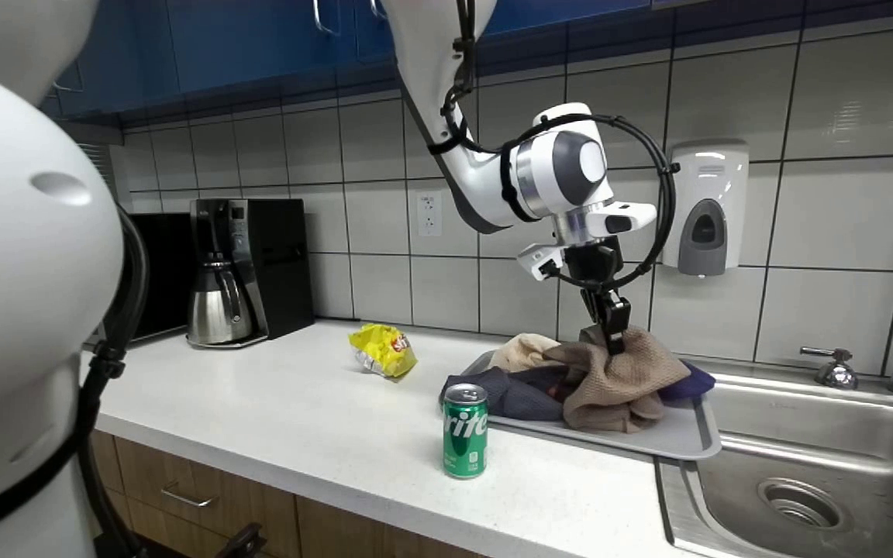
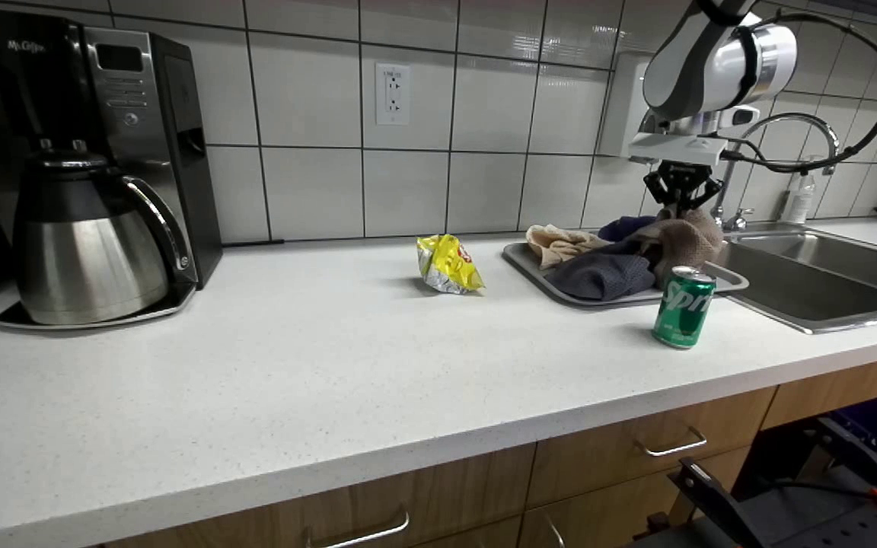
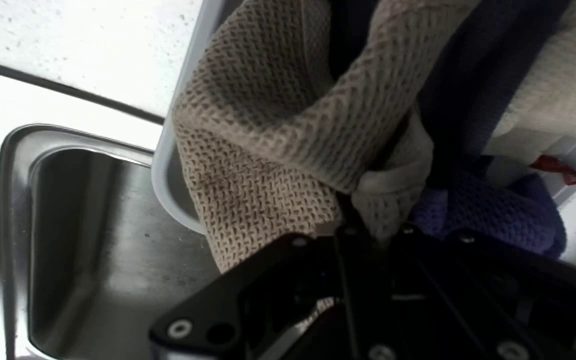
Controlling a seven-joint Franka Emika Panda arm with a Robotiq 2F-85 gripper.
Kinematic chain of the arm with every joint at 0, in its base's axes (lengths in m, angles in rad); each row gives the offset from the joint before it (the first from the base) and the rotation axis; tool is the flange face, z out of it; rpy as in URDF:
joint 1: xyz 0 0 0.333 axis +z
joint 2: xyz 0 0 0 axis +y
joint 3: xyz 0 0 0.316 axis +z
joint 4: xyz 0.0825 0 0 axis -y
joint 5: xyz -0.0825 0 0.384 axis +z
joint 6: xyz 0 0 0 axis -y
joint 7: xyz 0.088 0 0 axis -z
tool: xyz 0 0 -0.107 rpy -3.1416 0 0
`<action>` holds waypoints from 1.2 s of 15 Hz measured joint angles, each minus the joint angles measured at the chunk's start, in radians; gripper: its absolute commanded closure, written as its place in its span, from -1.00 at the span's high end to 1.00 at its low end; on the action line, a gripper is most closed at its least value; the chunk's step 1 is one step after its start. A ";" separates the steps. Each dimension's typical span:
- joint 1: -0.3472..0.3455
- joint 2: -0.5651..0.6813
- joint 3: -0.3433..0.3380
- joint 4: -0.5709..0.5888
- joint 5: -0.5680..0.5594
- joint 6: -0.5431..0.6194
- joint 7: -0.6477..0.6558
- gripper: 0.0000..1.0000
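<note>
- The black two-fingered gripper [image 1: 615,341] points down at the end of a white-and-grey jointed robot arm [image 1: 450,155], clenched on a raised fold of a brown waffle-weave towel [image 1: 636,380].
- The towel lies bunched in the right part of a shallow grey plastic tray [image 1: 679,440] and rises to a peak at the gripper.
- Around it in the tray are a dark blue-grey cloth [image 1: 508,391] to the left, a cream cloth [image 1: 522,353] at the far left and a purple cloth [image 1: 692,381] at the far right.
- In the wrist view a red strip [image 3: 558,168] shows near the cream cloth, too small to identify.
- The tray's right end reaches over the edge of a stainless-steel sink [image 1: 679,496].
- A green metal Sprite can [image 1: 465,442] stands upright on the white speckled countertop [image 1: 276,403], near side of the tray.
- A crumpled yellow-and-silver snack bag [image 1: 384,350] lies left of the tray, well apart from the gripper.
- On the far tiled wall, right of the gripper, hangs a white-and-grey plastic soap dispenser [image 1: 708,209].
- Farther left stands a black-and-silver coffee maker [image 1: 276,263] with a steel carafe [image 1: 214,306].
</note>
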 measured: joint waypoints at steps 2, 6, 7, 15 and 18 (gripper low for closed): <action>0.018 -0.026 0.000 -0.004 -0.010 0.000 0.001 -0.96; 0.044 -0.074 0.002 -0.018 -0.035 0.000 0.009 -0.96; 0.047 -0.086 0.003 -0.022 -0.040 0.000 0.013 -0.96; 0.052 -0.158 0.026 -0.037 -0.051 0.003 0.035 -0.96; 0.051 -0.180 0.029 -0.044 -0.051 0.010 0.037 -0.96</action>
